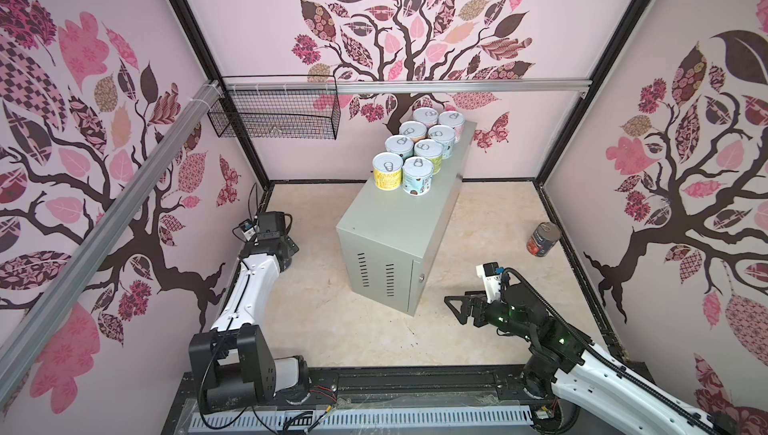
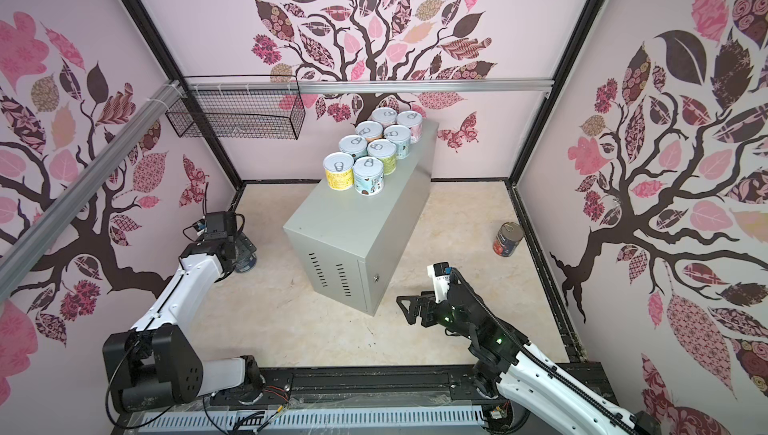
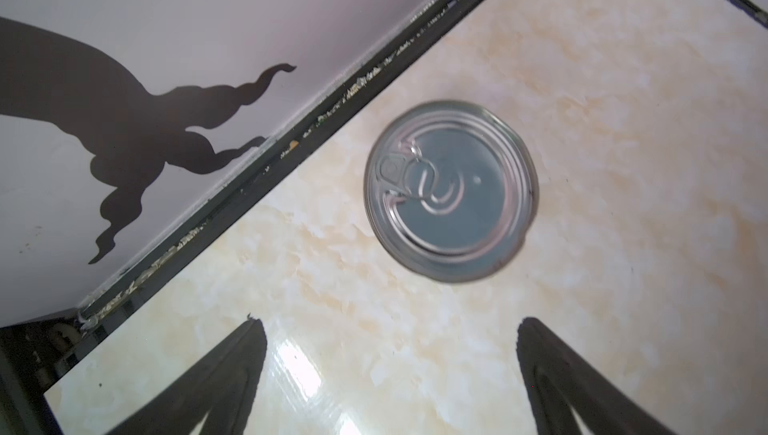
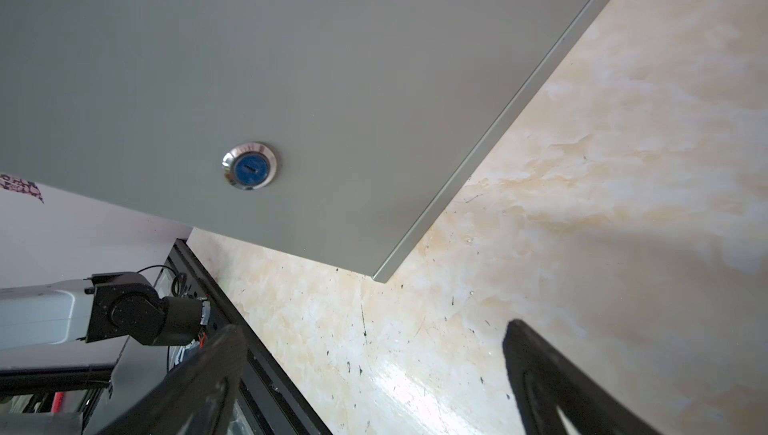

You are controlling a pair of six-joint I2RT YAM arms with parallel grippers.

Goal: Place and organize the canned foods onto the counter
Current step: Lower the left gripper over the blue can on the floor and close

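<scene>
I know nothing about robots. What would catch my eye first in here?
Eight pastel cans stand in two neat rows on the far end of the grey metal counter mid-floor. Two cans sit on the floor: a tomato can by the right wall, and another can near the left arm's open jaws.

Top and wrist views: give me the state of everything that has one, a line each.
counter, door shut.
short cans, eight upright on the counter, in two rows, lids sealed.
blue can, upright on the floor, sealed.
tomato can, upright on the floor.
left gripper, jaws open, empty, over the blue can.
right gripper, jaws open, empty.
</scene>
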